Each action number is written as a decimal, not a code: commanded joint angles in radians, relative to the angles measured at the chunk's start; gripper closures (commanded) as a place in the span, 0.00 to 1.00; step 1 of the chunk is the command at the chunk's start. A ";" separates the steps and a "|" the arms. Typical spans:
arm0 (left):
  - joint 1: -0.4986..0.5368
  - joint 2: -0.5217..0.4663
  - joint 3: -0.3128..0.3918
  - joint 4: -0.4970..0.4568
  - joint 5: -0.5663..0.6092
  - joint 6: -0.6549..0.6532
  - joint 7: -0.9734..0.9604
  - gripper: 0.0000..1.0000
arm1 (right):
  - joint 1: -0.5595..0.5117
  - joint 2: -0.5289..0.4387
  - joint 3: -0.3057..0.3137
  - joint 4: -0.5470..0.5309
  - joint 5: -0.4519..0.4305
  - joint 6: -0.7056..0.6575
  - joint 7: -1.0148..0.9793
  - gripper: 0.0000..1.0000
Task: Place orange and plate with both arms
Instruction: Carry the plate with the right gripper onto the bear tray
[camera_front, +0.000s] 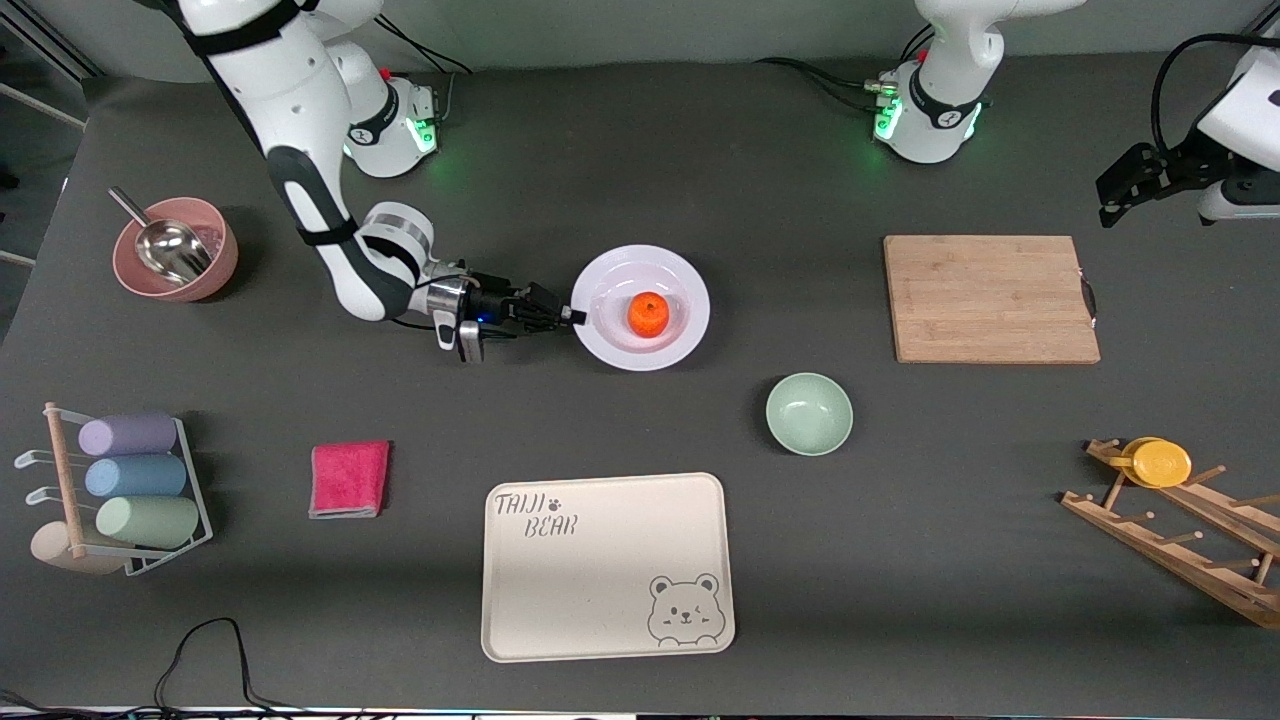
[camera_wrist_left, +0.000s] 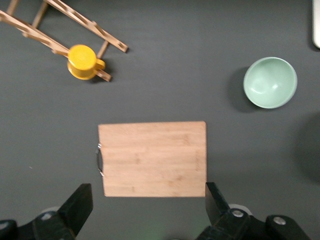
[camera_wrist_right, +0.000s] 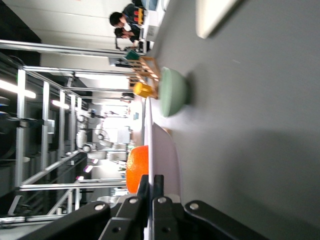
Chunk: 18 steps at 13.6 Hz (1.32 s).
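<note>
The orange (camera_front: 648, 314) sits in the well of the plate (camera_front: 690, 290), a little off its middle, and the plate is held in the air above the dark worktop (camera_front: 640, 150) by the right pincer about midway between the two arm bases and nearer to the front camera than both. The right pincer (camera_front: 577, 316) comes in low from the right arm's end of the worktop, its fingers pressed together on the plate's rim; in the right wrist view the orange (camera_wrist_right: 137, 169) shows just above the thin edge of the plate (camera_wrist_right: 167, 150) held between those fingers. Bare worktop shows below, around the rest of the rim. The pale green bowl (camera_front: 809, 413) stands apart from the plate, nearer to the front camera, and the cream bear-printed tray (camera_front: 607, 566) lies nearer still. The wooden cutting board (camera_front: 990, 298) lies toward the left arm's end, well apart from the plate. The left pincer (camera_wrist_left: 145, 207) waits in the air beside the board's edge, its fingers spread wide.
</note>
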 joint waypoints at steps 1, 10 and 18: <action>-0.002 0.095 0.013 0.134 -0.043 -0.091 0.010 0.00 | -0.032 -0.176 0.000 -0.030 -0.097 -0.004 0.187 1.00; 0.001 0.116 0.013 0.149 -0.049 -0.106 0.038 0.00 | -0.110 0.160 -0.094 0.527 -0.381 0.003 0.468 1.00; 0.000 0.113 0.010 0.141 -0.010 -0.083 -0.019 0.00 | -0.110 0.662 -0.166 1.383 -0.377 0.025 0.882 1.00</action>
